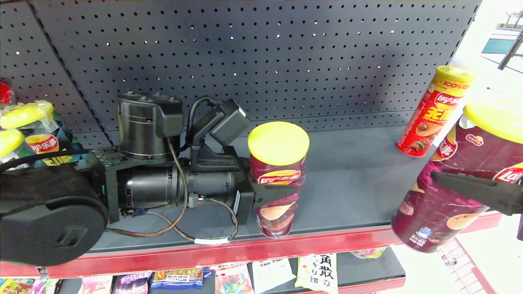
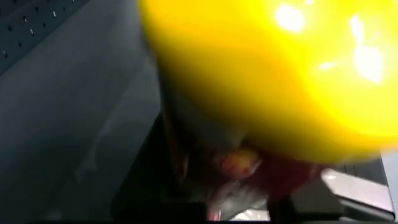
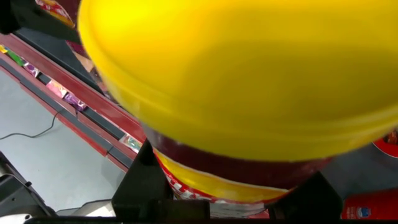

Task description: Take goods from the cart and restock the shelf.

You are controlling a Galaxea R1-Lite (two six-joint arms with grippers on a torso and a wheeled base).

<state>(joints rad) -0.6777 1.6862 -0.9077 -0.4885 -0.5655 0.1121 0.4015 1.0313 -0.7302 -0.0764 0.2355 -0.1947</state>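
The left gripper (image 1: 282, 185) clamps a can (image 1: 278, 163) upright on the shelf (image 1: 351, 179), seemingly due for release; the right gripper (image 1: 453, 183) grips a tilted second can (image 1: 429, 222) awaiting placement.

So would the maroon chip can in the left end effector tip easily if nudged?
Probably: the maroon chip can is tall, narrow, and near the shelf's red front lip. Once down, its round body would likely roll.
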